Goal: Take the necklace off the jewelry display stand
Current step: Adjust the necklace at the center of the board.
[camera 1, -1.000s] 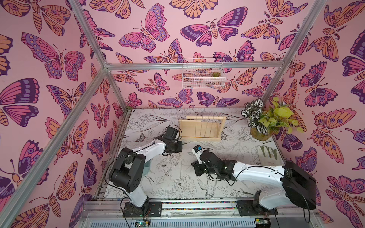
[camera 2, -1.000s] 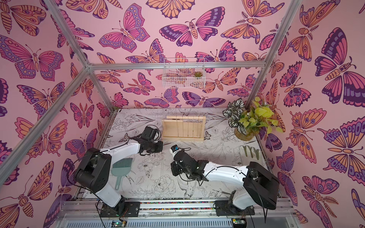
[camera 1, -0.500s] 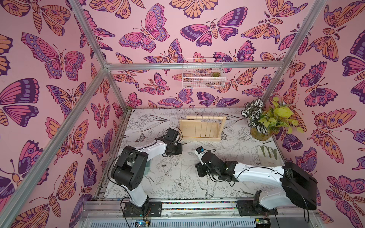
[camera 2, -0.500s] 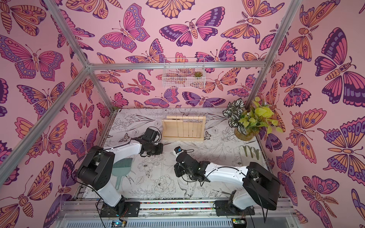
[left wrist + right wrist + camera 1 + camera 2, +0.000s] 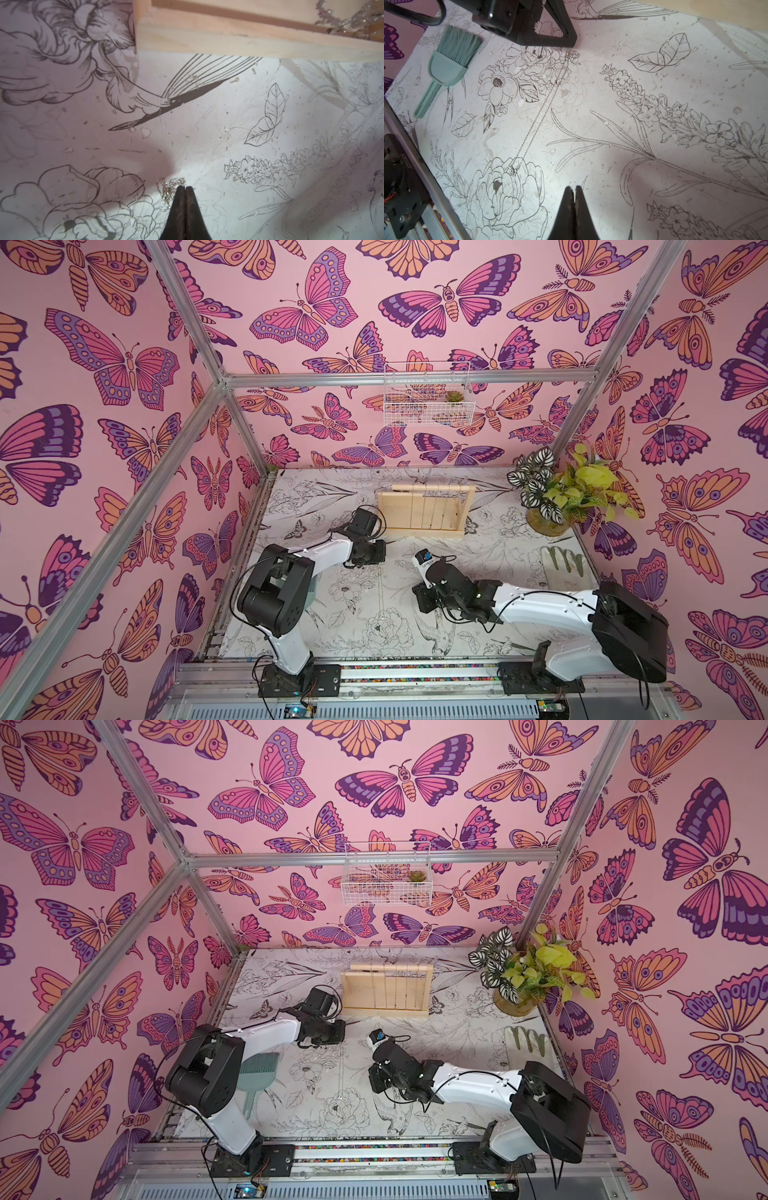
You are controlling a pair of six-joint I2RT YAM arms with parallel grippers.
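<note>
The pale wooden jewelry display stand [image 5: 424, 510] [image 5: 386, 990] stands at the back of the table, with several thin chains hanging from its crossbar. Its base edge [image 5: 228, 41] fills the far part of the left wrist view. A silver necklace [image 5: 542, 108] lies stretched flat on the table, its pendant [image 5: 513, 171] on a printed peony. Its bunched end [image 5: 170, 189] rests right beside the tips of my left gripper [image 5: 185, 188] [image 5: 378, 555], which is shut. My right gripper [image 5: 572, 188] [image 5: 417, 599] is shut and holds nothing, a short way from the pendant.
A teal brush [image 5: 446, 62] [image 5: 257, 1073] lies by the left arm. A potted plant [image 5: 557, 497] stands at the back right, with pale gloves [image 5: 561, 560] in front of it. A white wire basket [image 5: 428, 396] hangs on the back wall.
The right gripper has moved slightly to the right and down. The left gripper has shifted slightly toward the front. Both stay shut.
</note>
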